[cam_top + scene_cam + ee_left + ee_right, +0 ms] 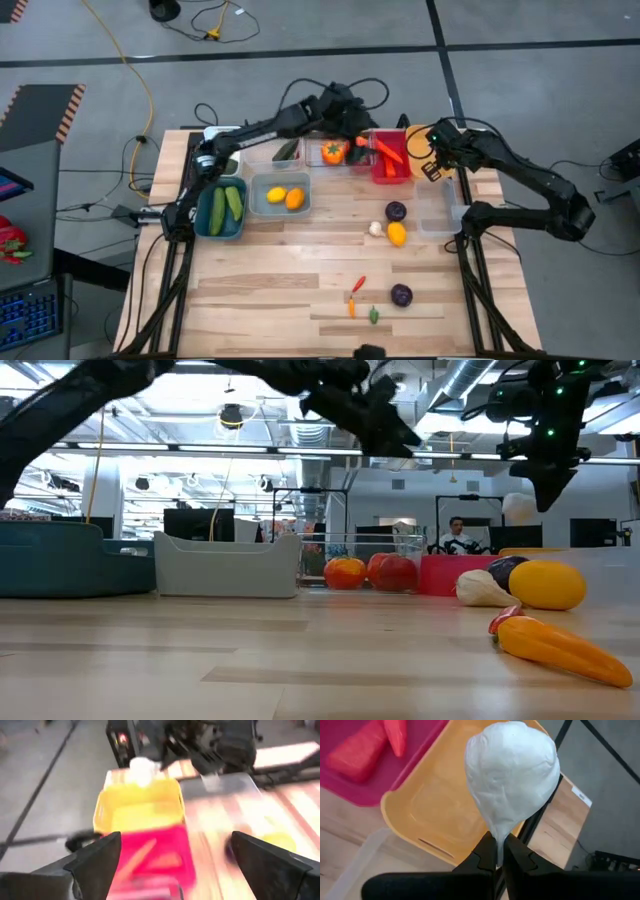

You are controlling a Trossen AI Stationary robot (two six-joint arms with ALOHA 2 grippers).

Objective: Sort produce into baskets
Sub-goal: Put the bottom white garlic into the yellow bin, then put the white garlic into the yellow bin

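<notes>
My right gripper (499,855) is shut on a white garlic (512,770), held above the orange tub (435,815) at the table's far right. The garlic also shows in the low view (518,508) and the left wrist view (142,767). My left gripper (175,865) is open and empty. It hangs over the far edge by the red tub (390,158), which holds carrots and chillies. On the table lie a purple ball (396,211), a garlic (375,228), a lemon (397,234), a second purple ball (401,295) and three chillies (351,306). My right gripper pinches the garlic's thin stem end (498,839) between its two fingertips. The fingers come from above, pointing down. The bulb hangs beyond the fingertips, lifted clear above the orange tub.
A teal tub (222,210) holds cucumbers and a grey-blue tub (280,195) holds a lemon and an orange fruit. A clear tub (332,152) holds an orange pepper, and a second clear tub (437,208) stands at the right edge. The two arms are close together at the far side. A person sits in the room behind (457,532).
</notes>
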